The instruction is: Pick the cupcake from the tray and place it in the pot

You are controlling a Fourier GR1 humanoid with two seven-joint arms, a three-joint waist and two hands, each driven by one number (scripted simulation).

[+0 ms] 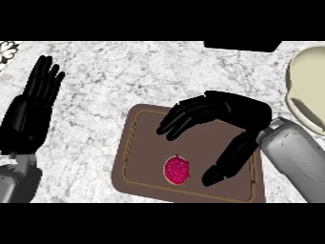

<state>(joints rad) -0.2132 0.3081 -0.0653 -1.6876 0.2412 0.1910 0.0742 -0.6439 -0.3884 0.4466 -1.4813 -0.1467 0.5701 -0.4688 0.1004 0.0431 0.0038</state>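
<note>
cupcake [178, 170], pink and round, is seen lying on the brown tray [140, 143], in its lower half, near the front edge. it is not held by anything. the right hand [231, 112] is spread above the tray, released, its fingers [175, 121] only gently bent and stretched toward the tray's upper left, its thumb [225, 164] pointed down toward the front edge; nothing is grasped in it. the cupcake is found just beside the thumb's tip, to its left, with a sliver of tray showing between them. the cream pot [319, 71] is set on the marble counter [123, 71] at the view's right edge, apart from the tray and partly cut by that edge, with the grey right forearm [299, 162] lying below it. the left hand [31, 109] is rested open at the view's left, fingers straight and up, well apart from the tray.
</note>
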